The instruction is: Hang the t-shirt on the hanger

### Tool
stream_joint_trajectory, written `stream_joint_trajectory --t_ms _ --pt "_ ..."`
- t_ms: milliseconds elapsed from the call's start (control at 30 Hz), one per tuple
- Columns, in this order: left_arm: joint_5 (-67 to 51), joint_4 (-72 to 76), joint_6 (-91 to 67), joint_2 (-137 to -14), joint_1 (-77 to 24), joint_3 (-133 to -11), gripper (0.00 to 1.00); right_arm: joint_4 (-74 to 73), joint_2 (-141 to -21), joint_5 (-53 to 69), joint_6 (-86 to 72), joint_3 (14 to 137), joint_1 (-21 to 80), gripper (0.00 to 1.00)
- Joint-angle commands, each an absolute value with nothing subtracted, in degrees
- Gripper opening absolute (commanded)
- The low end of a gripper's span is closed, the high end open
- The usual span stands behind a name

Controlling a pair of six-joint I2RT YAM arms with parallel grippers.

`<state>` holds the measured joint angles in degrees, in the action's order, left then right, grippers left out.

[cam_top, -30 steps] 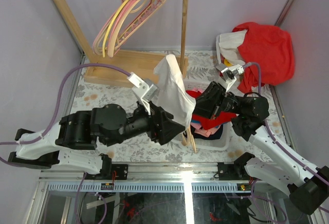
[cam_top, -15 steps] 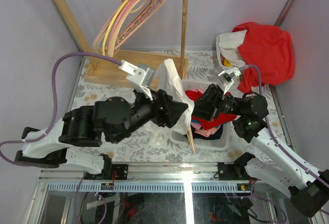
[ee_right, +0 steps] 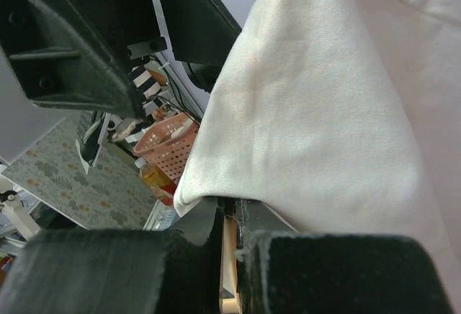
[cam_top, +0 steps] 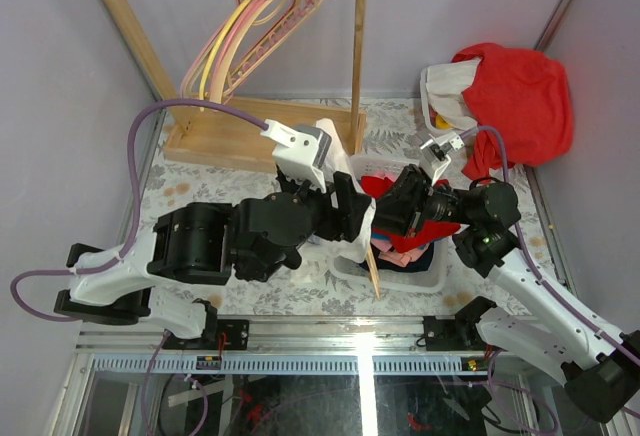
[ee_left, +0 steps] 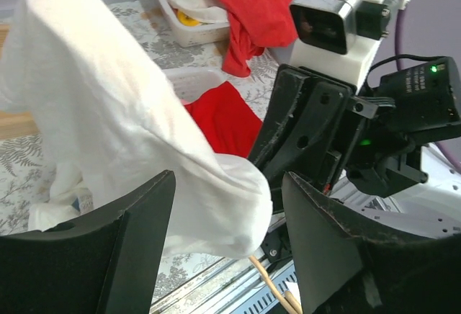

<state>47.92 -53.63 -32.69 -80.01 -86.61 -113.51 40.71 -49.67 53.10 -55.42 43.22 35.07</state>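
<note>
The white t-shirt (cam_top: 335,151) hangs draped over the pale hanger, whose lower end (cam_top: 373,278) sticks out below it. My right gripper (cam_top: 392,206) is shut on the hanger. In the right wrist view its jaws (ee_right: 232,222) pinch the pale bar (ee_right: 229,256) just under the shirt's hem (ee_right: 331,91). My left gripper (cam_top: 352,218) is open. In the left wrist view its gripper (ee_left: 227,253) straddles the shirt's bulging lower end (ee_left: 108,98) without touching it. The hanger's tip (ee_left: 268,285) shows below. Most of the hanger is hidden under the shirt.
A wooden rack (cam_top: 355,56) with pink and yellow hangers (cam_top: 250,26) stands at the back. A white bin (cam_top: 400,274) of red and navy clothes sits under the right gripper. A big red garment (cam_top: 520,96) lies at the back right.
My left arm has swung right and toward the shirt, its wrist turning upward. The shirt now hangs lower and mostly behind the arm. The right arm has barely moved.
</note>
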Motion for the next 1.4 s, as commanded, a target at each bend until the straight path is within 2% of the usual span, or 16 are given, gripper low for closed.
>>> stream_joint_trajectory --t_ms 0,267,700,867,1000,1067,1133,1167,1300,1367 --pt "53.0 -57.1 -36.7 -78.4 -86.5 -114.0 0.61 41.7 -48.6 53.9 -53.8 46.6 35.0 0.0" --pt "55.5 -61.3 -38.9 -81.0 -86.0 -116.2 0.62 41.8 -49.0 54.2 -53.5 46.9 35.0 0.0" --pt "52.5 -60.3 -38.9 -84.2 -81.5 -116.0 0.6 42.7 -48.9 54.8 -53.3 47.0 35.4 0.0" --pt "50.8 -59.6 -38.8 -85.1 -80.3 -116.0 0.48 43.1 -49.0 54.3 -52.6 47.1 36.1 0.0" --pt "49.2 -59.1 -38.4 -85.9 -79.7 -116.5 0.26 43.7 -49.6 53.5 -51.9 47.5 37.1 0.0" --pt "48.7 -59.1 -38.0 -86.4 -79.5 -117.0 0.19 43.7 -50.1 53.3 -51.5 47.8 37.6 0.0" --pt "48.5 -59.4 -38.0 -86.6 -79.4 -117.4 0.05 43.6 -50.4 53.2 -51.1 48.1 37.8 0.0" --pt "48.5 -59.5 -38.1 -86.4 -79.5 -117.3 0.01 43.4 -50.4 53.1 -51.0 48.2 37.8 0.0" --pt "49.5 -59.3 -38.5 -84.6 -79.3 -115.8 0.0 40.4 -49.9 53.3 -49.5 48.9 37.7 0.0" --pt "49.8 -59.3 -38.5 -83.4 -79.2 -115.2 0.0 37.2 -49.2 53.1 -47.9 49.4 37.8 0.06"
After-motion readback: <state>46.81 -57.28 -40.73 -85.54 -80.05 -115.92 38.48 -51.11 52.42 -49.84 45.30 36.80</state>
